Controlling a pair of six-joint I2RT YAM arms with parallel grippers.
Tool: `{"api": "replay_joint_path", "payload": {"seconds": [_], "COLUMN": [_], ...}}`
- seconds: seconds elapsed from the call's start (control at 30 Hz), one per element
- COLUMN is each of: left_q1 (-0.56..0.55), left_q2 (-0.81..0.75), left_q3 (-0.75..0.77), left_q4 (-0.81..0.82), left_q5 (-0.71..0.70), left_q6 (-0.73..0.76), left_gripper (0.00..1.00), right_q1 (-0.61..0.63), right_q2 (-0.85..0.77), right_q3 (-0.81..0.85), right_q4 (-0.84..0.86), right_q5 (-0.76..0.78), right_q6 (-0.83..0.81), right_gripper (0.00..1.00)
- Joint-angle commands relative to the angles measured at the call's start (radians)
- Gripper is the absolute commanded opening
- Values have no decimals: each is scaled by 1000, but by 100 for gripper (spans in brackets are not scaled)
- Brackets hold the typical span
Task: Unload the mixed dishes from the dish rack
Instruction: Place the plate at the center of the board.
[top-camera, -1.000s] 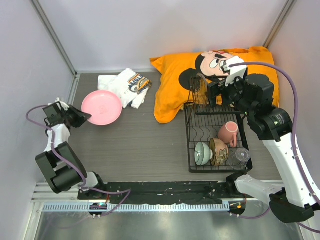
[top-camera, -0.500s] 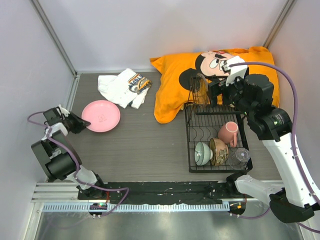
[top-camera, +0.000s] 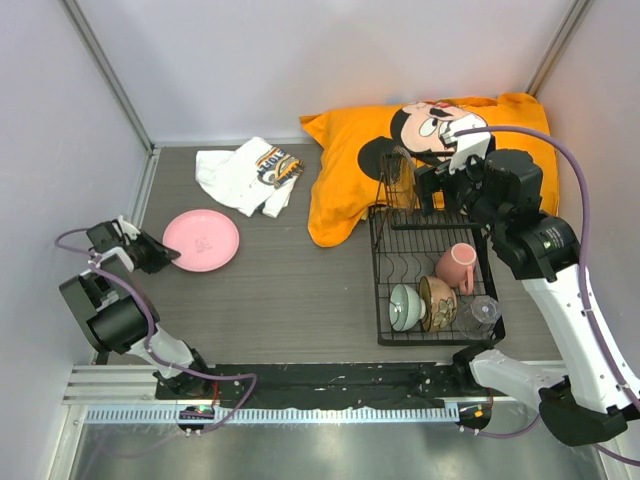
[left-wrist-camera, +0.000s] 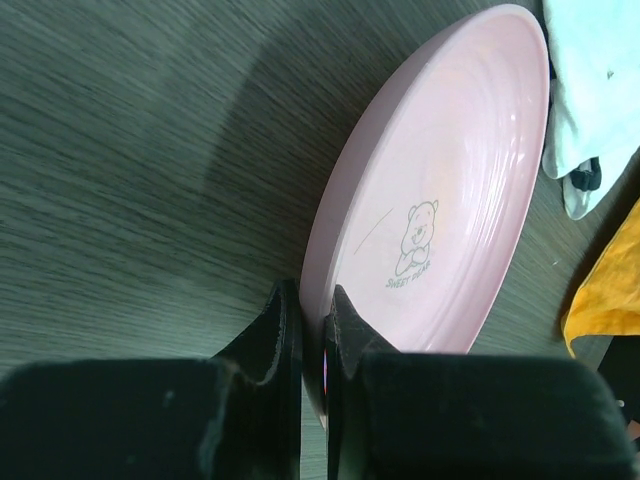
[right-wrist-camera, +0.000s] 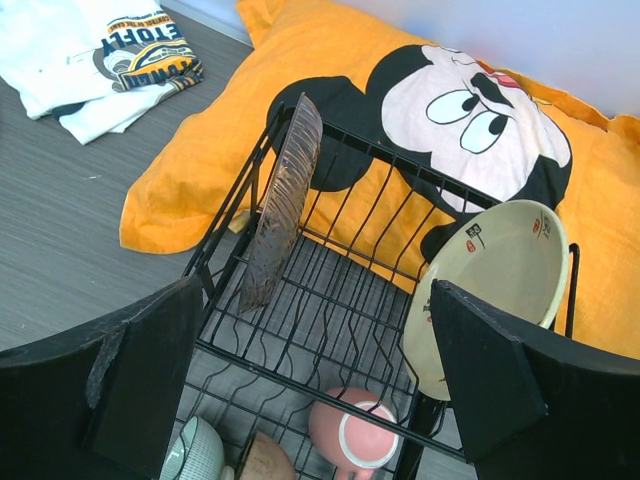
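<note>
Dark grey wood-grain worktop (top-camera: 290, 270) is filling the space between pale walls, with an orange cartoon pillow (top-camera: 345, 190) and a folded white shirt (top-camera: 248, 172) lying at its far side. Compared with a second ago, the pink plate (top-camera: 203, 240) is now sitting nearer the front and further left, looking smaller and flatter from above, and the left arm is folded back closer to its base. The right arm is showing almost no change. The left pincer (top-camera: 168, 257) is nearly pressed together and is pinching the plate's (left-wrist-camera: 440, 200) rim, one finger (left-wrist-camera: 275, 330) on the underside and the other on the face bearing a small bear print. The plate is lying low over the worktop well left of the dish rack (top-camera: 377, 285), though whether it is fully resting there is hard to tell. The right pincer (right-wrist-camera: 315, 300) is spread as wide as it goes and is gripping nothing, hanging above the far end of the rack. Below it, a brown ribbed dish (right-wrist-camera: 282, 200) and a cream plate (right-wrist-camera: 495, 290) are standing on edge in the rack. At the near end, a pink mug (top-camera: 456, 266), a pale green bowl (top-camera: 405, 306), a brown bowl (top-camera: 437, 302) and a clear glass (top-camera: 480, 313) are sitting close together.
</note>
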Motion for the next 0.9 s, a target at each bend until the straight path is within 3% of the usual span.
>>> {"api": "replay_joint_path", "payload": {"seconds": [0.0, 0.13, 0.63, 0.83, 0.87], "left_q1": [18, 21, 27, 26, 26], "left_q2": [-4, -5, -2, -8, -20], "left_q3": [-4, -9, -7, -4, -4], "left_q4": [17, 13, -20, -32, -33], "left_q5": [19, 16, -3, -12, -13], "left_q6": [39, 60, 94, 116, 117], "left_gripper": [0, 6, 49, 71, 79], "right_q1": [-5, -5, -7, -7, -7], "right_q2": [-21, -22, -13, 13, 18], "right_q3": [-10, -15, -4, 7, 8], "right_q4": [45, 46, 48, 52, 49], "right_q5": [18, 24, 52, 57, 51], "right_q6": [-10, -13, -21, -7, -4], "right_gripper": [100, 100, 100, 100, 100]}}
